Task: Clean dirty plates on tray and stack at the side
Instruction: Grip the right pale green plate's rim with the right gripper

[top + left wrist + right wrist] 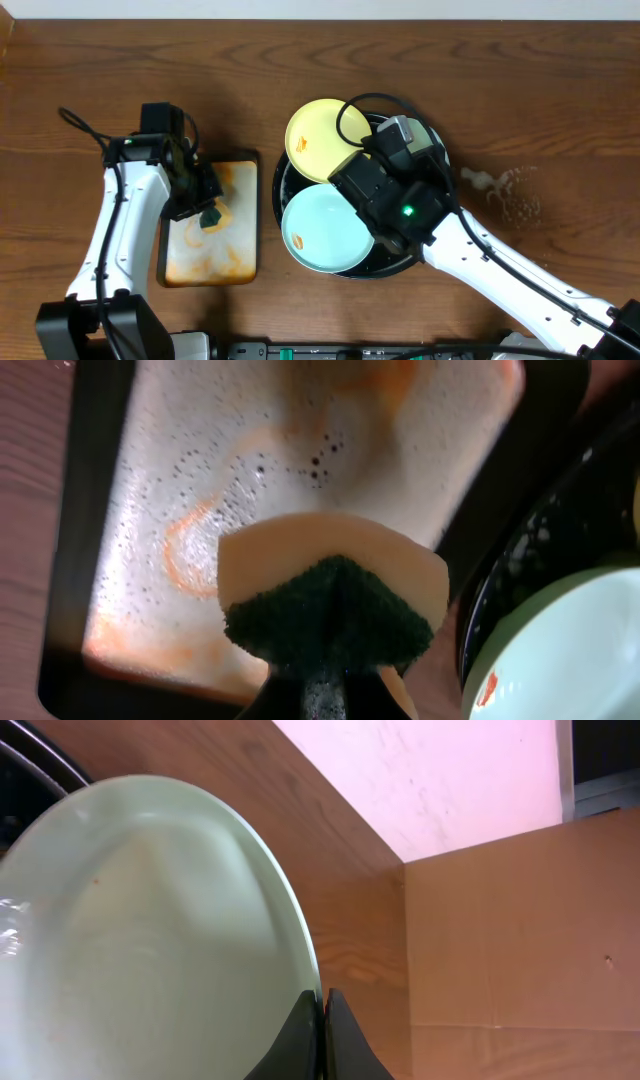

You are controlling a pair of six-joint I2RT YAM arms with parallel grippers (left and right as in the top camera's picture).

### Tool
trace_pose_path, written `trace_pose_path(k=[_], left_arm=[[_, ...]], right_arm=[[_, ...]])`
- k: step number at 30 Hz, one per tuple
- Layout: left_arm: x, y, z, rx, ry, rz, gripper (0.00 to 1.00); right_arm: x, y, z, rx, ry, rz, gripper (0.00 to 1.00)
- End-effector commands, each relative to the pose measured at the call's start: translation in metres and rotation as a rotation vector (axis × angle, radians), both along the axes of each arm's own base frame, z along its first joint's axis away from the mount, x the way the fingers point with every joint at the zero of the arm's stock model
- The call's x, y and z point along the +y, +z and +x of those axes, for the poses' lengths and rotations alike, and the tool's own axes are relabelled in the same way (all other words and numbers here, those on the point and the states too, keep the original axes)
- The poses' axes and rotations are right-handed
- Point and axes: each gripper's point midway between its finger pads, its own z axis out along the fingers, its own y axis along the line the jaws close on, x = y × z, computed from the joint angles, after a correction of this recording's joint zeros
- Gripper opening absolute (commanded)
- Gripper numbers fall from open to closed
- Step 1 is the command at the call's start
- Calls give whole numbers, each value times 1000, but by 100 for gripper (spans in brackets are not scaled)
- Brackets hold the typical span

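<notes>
- Overhead: The left arm (120, 230) hangs over the small orange-stained tray (215, 262) with a sponge (211, 214) at its tip, while the right arm (470, 245) reaches across the round black tray (281, 195). The pale yellow plate (318, 140) and the light blue plate (325, 232) lie in the black tray, the yellow one overlapping its far rim. A third plate is mostly hidden beneath the right arm.
- Left wrist: The left end effector (325, 685) is clamped on the sponge, dark green scouring face toward the lens, above the foamy stained tray. Whether they touch cannot be told. The light blue plate's edge, with an orange smear, shows at lower right.
- Right wrist: The right end effector (323, 1010) is pinched fully shut on the thin rim of the mint plate (150, 920), which stands tilted on edge with the bare table (340, 900) beyond. The plate looks light, stiff and probably soap-slick. The rim is the only handhold, and so shallow a bite may let it swivel or slip.
</notes>
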Motion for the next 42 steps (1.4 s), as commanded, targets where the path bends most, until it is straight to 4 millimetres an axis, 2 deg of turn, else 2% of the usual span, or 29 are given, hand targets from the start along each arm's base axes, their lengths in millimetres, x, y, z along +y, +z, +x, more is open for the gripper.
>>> trace_pose_path(k=[1,8,42], left_arm=[[4,-1,-2,2,-5,0,8],[4,-1,-1,-3,-3,0,8],[4,-1,-1,-3,-3,0,8]], right_arm=[[-3,17,0,-51,-5,-31,1],[-5,23,1,-58,-2,-79,1],[-4,23,1,-62,-2,-73,1]])
